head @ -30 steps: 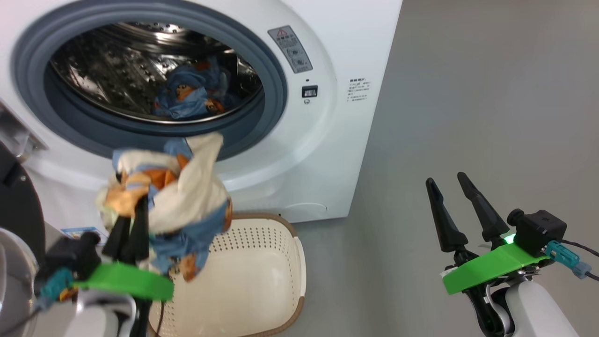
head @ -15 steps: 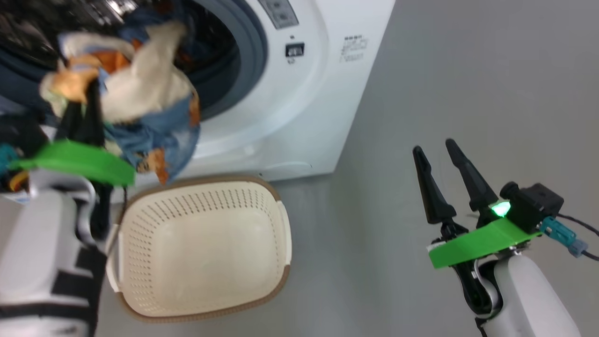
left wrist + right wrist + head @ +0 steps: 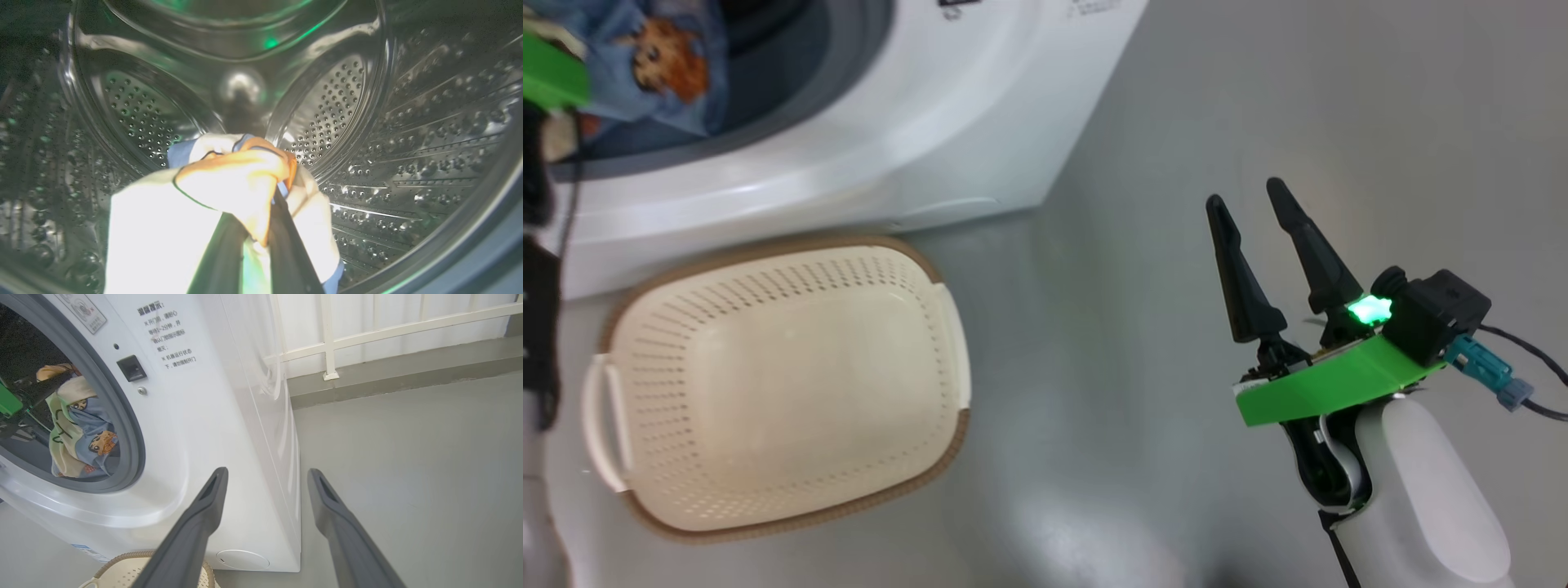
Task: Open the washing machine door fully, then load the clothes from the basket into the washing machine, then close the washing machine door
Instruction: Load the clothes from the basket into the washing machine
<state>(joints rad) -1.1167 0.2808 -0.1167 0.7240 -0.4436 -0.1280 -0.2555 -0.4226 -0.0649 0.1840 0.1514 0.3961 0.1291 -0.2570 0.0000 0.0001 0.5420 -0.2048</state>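
Smooth grey floor (image 3: 1176,122) runs from a white railing (image 3: 367,332) at the back up to the big white boxy front-loading washing machine (image 3: 915,122). The machine's round opening, ringed by a grey-blue rubber gasket (image 3: 132,428), stands uncovered, and the perforated steel drum (image 3: 408,143) gleams behind it.

The left gripper (image 3: 255,208) reaches through that opening into the drum. Its two dark fingers are pressed nearly together, pinching a bundle of clothes (image 3: 229,183): light blue fabric with cartoon faces and orange patches, mixed with plain cream cloth. The bundle hangs from the fingers just inside the gasket, above the lower lip of the opening. Whether it touches the drum wall cannot be told.

On the floor in front of the machine's base, just beside its front panel, sits the small cream plastic basket (image 3: 654,384), with perforated sides, a brown woven rim and two side handles. Its smooth bottom lies in plain sight.

The right gripper (image 3: 1245,192) hovers out beyond the machine's front corner, on the robot's right, well apart from the basket. Its fingers are spread wide with nothing between them, tips pointing toward the machine's corner, and a green light (image 3: 1368,310) glows at its wrist.
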